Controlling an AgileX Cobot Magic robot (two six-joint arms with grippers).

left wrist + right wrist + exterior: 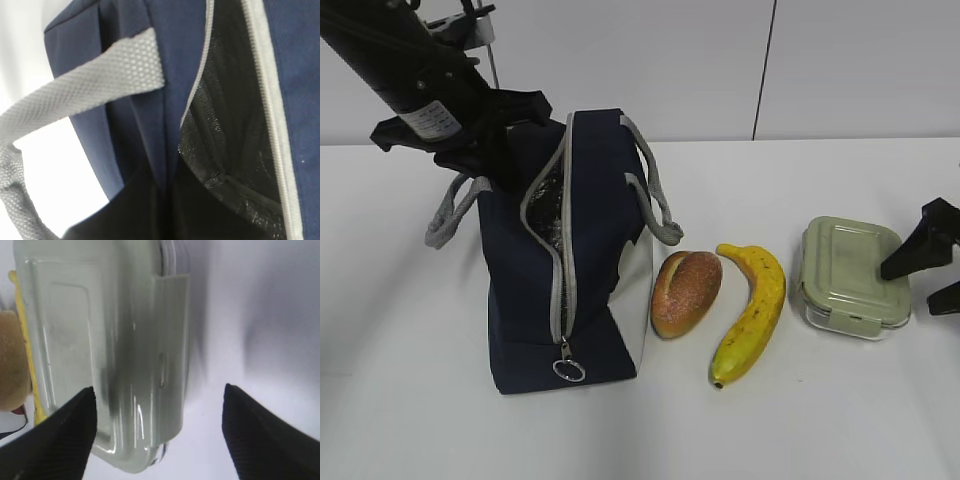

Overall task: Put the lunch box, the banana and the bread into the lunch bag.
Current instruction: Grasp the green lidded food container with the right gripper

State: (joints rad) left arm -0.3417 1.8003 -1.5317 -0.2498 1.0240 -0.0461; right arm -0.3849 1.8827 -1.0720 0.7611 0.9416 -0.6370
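The navy lunch bag [590,260] stands at the left with its zipper open and its dark lining showing. My left gripper [502,168] is at its far left rim, and in the left wrist view it [167,200] is shut on a fold of the bag's fabric [165,50]. The bread [686,290], the banana [755,310] and the lunch box [845,270] lie in a row right of the bag. My right gripper [908,290] is open at the lunch box's right end. In the right wrist view it [158,390] straddles part of the green lid [100,340].
Grey webbing handles [655,200] hang off both sides of the bag, one next to my left gripper [85,95]. The metal ring pull [568,370] lies at the bag's near end. The white table [820,420] runs to a white wall behind.
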